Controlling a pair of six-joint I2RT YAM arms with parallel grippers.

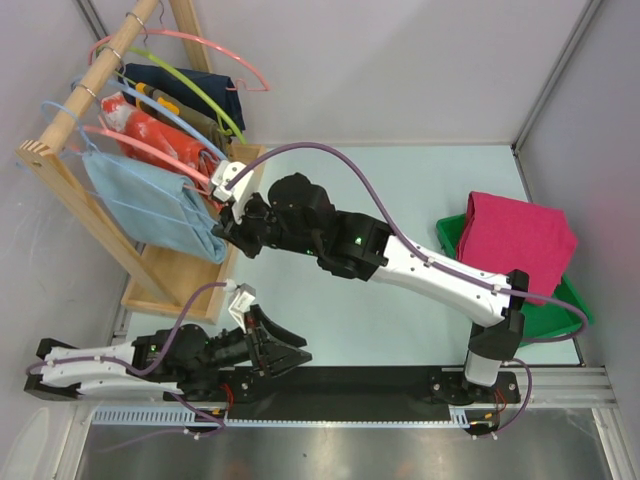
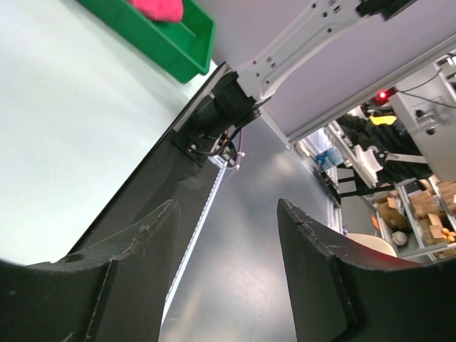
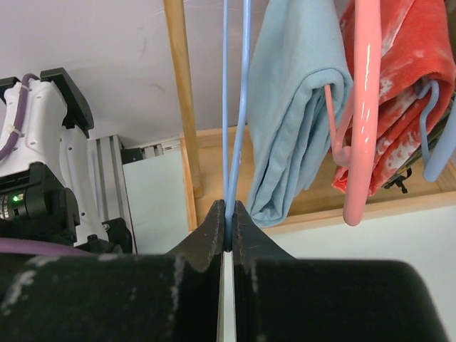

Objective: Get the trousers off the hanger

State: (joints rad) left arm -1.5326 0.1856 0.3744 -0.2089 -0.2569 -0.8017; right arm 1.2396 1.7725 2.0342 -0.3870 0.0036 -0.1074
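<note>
The pale worktop point(image 1: 400, 170) is carrying a wooden rack point(image 1: 165, 275) at its left side. Cloths on hangers are hanging from the rack's rod. The right arm is reaching across the worktop to that rack. The left arm is lying low at the near left edge.

The trousers point(image 1: 515, 238) are lying in a thick pink heap on the green tray point(image 1: 566, 312) at the right side of the worktop. They are sitting well apart from both tools and far from the rack.

A pale blue cloth point(image 1: 150, 205) is hanging on the rack, just beside the right tool point(image 1: 222, 212). A red-orange cloth point(image 1: 150, 135) is hanging behind it.

The right tool is grasping the hanger point(image 3: 228, 203). Its two dark fingers are clenching the thin light-blue wire between their tips. The wire is running up from the fingers in two thin lines, right next to the pale blue cloth. In the right wrist view, a pink hanger point(image 3: 362, 107) is hanging on the other side of that cloth.

The left tool point(image 1: 298, 352) is released. Its fingers are spreading wide above the dark rail at the near edge.
</note>
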